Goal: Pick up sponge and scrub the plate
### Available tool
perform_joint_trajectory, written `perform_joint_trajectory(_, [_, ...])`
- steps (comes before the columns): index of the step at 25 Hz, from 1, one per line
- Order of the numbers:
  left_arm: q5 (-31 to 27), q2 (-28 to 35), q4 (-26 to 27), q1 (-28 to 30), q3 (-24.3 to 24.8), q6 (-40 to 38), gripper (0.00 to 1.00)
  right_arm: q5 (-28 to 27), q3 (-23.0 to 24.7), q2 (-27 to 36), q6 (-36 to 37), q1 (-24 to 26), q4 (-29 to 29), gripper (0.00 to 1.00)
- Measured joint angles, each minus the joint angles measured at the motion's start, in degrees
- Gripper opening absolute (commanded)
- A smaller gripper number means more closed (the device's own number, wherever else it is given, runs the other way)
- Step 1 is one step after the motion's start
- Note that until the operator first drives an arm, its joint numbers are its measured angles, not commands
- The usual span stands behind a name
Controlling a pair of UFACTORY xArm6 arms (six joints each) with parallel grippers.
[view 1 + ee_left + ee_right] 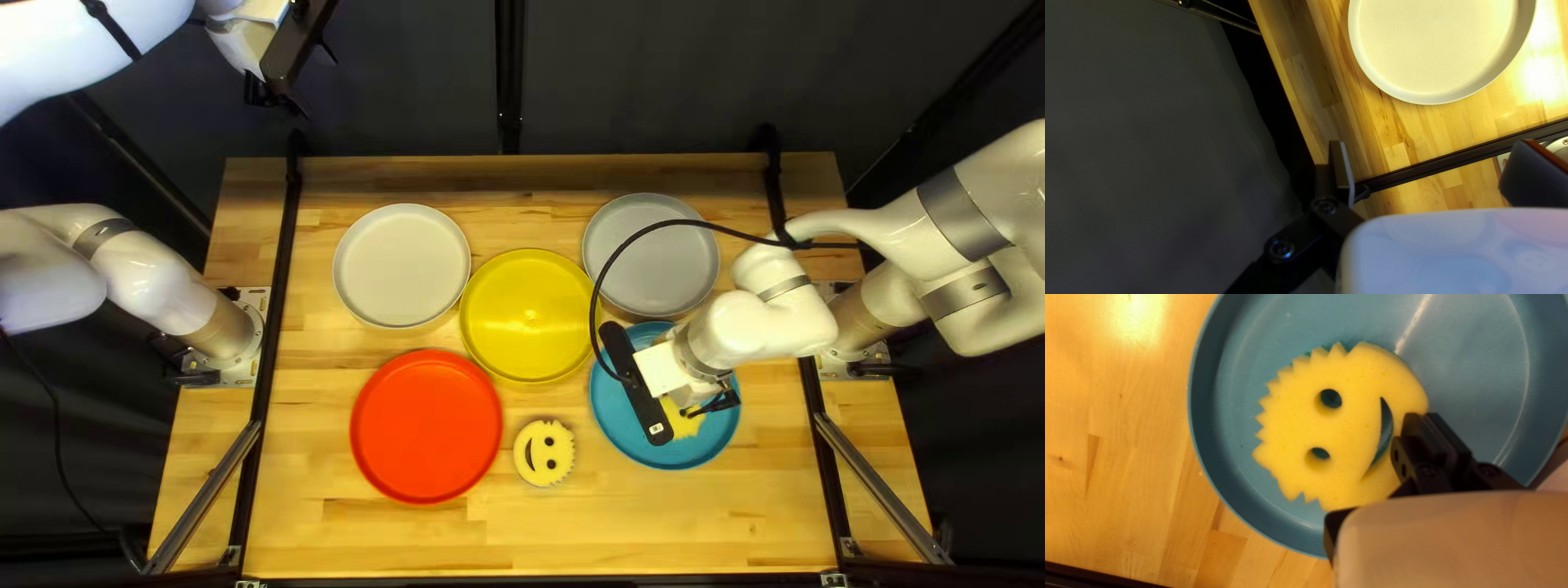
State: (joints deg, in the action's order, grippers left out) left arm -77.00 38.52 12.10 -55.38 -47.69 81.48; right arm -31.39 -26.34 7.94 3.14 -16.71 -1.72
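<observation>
The yellow smiley sponge (685,423) lies over the blue plate (641,443), partly hidden by my right gripper (708,407). From the right wrist, the sponge (1339,424) is seen flat inside the blue plate (1244,435); my right gripper (1426,422) is shut on its rim beside the mouth slot. A second smiley sponge (544,454) rests on the wood, left of the blue plate. My left gripper (285,96) is raised beyond the table's far edge. In its wrist view the left gripper (1434,169) stands open with nothing between its fingers.
A red plate (426,426), yellow plate (527,317), cream plate (402,266) and grey plate (651,256) lie on the table (544,544). The right arm's black cable (653,227) loops over the grey plate. Black rails run along both sides.
</observation>
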Motion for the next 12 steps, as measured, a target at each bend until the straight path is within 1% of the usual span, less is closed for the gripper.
perform_joint_trajectory(9, [0.0,0.0,0.0,0.0,0.0,0.0,1.0,-0.5,2.4,2.0,9.0,10.4,1.5,0.0])
perform_joint_trajectory(12, [0.0,0.0,0.0,0.0,0.0,0.0,1.0,-1.1,3.3,3.2,9.9,11.8,2.0,0.0])
